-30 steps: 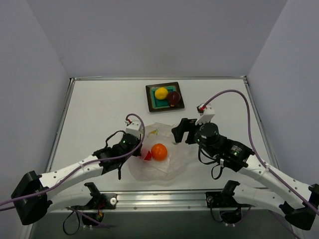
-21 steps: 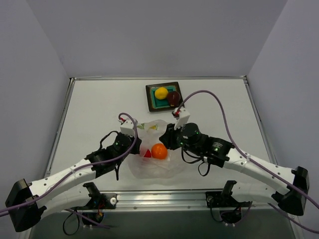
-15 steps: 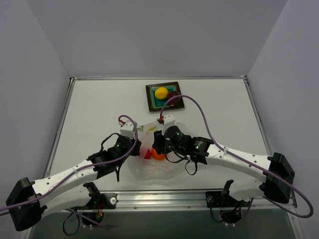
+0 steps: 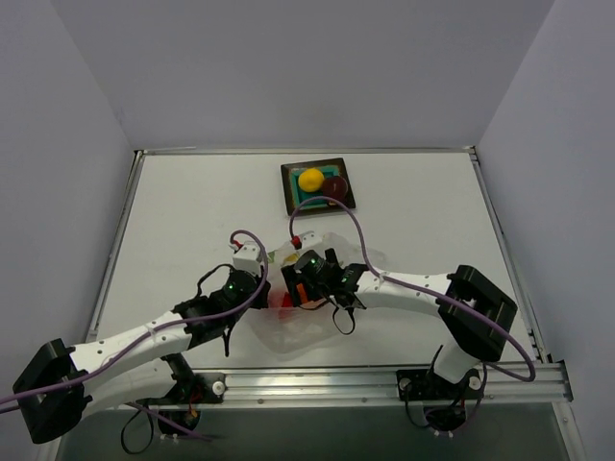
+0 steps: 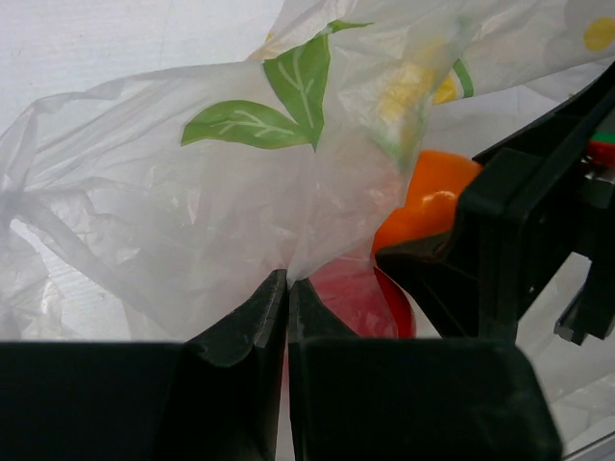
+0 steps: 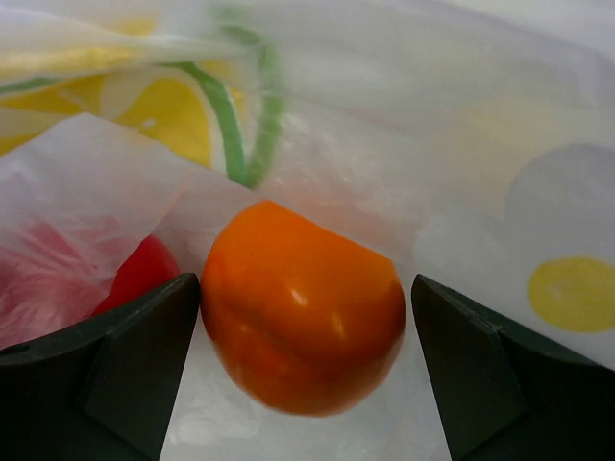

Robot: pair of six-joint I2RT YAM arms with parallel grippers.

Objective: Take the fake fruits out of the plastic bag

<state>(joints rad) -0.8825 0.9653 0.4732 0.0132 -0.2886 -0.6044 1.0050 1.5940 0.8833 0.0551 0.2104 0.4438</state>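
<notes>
The plastic bag (image 4: 332, 317) lies at the table's near middle. My left gripper (image 5: 287, 285) is shut on a fold of the bag (image 5: 144, 221) at its left edge (image 4: 261, 286). My right gripper (image 6: 306, 288) is open inside the bag mouth, its fingers on either side of the orange fruit (image 6: 303, 307), left finger touching or nearly so, right finger apart. The orange fruit (image 4: 307, 292) and the red fruit (image 4: 282, 300) are in the bag; the red one shows at the left (image 6: 135, 274). The yellow fruit (image 4: 310, 179) and the maroon fruit (image 4: 334, 186) rest on the teal tray (image 4: 294, 200).
The tray stands at the back middle of the white table (image 4: 192, 221). Grey walls close in the back and sides. A metal rail (image 4: 317, 382) runs along the near edge between the arm bases.
My right arm has swung left from the bag's right side into the bag mouth, its open fingers now around the orange fruit. My left gripper has stayed shut on the bag's left edge.
</notes>
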